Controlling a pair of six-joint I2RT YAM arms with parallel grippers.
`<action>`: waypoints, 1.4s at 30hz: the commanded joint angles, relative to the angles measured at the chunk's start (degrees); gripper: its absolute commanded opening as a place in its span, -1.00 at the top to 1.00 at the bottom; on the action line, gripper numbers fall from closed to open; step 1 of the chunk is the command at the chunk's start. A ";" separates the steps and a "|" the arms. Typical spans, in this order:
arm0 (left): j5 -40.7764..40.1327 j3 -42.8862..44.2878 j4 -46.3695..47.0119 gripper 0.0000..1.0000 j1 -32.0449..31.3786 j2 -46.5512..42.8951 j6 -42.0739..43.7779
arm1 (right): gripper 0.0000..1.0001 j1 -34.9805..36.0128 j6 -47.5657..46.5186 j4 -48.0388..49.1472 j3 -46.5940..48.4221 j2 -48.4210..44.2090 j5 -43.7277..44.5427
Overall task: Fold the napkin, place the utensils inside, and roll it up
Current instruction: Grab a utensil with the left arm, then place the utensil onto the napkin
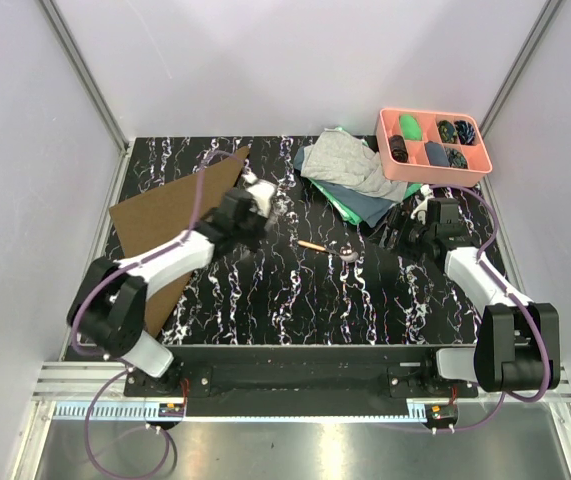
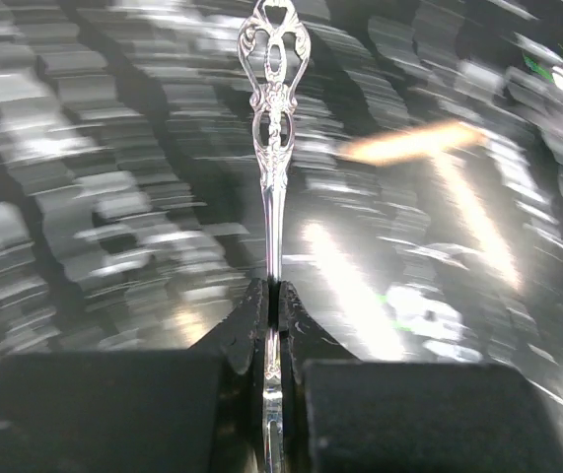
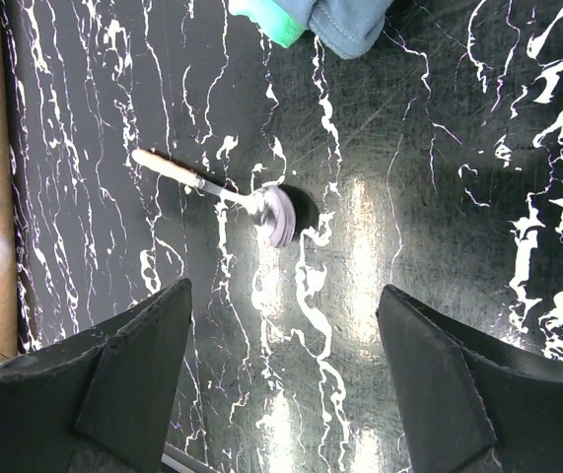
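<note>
Left tool (image 2: pixel 273 288) clamped on silver utensil (image 2: pixel 274 197); right tool (image 3: pixel 281 291) spread wide, unladen.

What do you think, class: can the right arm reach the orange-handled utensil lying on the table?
Probably yes: the right gripper is open and faces the utensil, with only bare table between them.

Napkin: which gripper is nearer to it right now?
Left. The left gripper, shut on a silver utensil, is by the right edge of the napkin; the right gripper hangs open far to its right.

White-and-black arms (image 1: pixel 170 260), purple cables (image 1: pixel 199 200), black end effectors (image 3: pixel 281 296).
</note>
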 commanded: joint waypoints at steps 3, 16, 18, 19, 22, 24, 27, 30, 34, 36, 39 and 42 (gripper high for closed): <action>-6.90 5.39 -6.42 1.00 14.94 -2.00 1.52 | -0.69 0.07 -0.97 2.47 0.63 -0.28 -2.46; -0.49 26.83 -17.92 1.00 31.30 16.87 15.93 | -0.69 0.07 -1.32 2.29 1.51 0.17 -6.59; 2.58 28.33 -20.38 1.00 32.44 18.12 17.69 | -0.70 0.07 -1.41 2.38 1.16 -0.01 -6.51; 3.56 28.51 -21.09 1.00 33.49 18.56 18.13 | -0.70 0.07 -1.41 2.38 1.07 -0.27 -6.51; 4.35 25.89 -21.62 1.00 34.03 17.17 19.10 | -0.70 0.07 -1.59 2.38 0.72 -0.36 -6.42; 4.62 24.56 -21.53 1.00 34.29 16.55 19.98 | -0.70 0.07 -1.50 2.47 0.63 -0.36 -6.68; 4.71 22.02 -21.45 1.00 34.82 15.49 20.25 | -0.70 0.07 -1.59 2.64 0.55 -0.45 -7.38; 6.02 19.73 -21.18 1.00 35.00 14.79 20.69 | -0.71 0.07 -1.41 2.73 0.19 -1.15 -7.83; 6.99 18.14 -20.57 1.00 35.00 16.01 20.78 | -0.70 0.07 -1.23 2.91 -0.33 -2.47 -7.74; 8.04 18.40 -20.39 1.00 35.00 16.54 20.25 | -0.70 0.07 -1.32 2.82 -0.60 -3.08 -7.48; 6.65 18.58 -20.48 1.00 35.00 17.16 19.98 | -0.71 0.07 -1.32 2.91 -0.86 -3.35 -7.65; 4.19 18.67 -20.48 1.00 35.00 17.25 19.98 | -0.71 0.07 -1.23 2.91 -1.04 -3.61 -7.74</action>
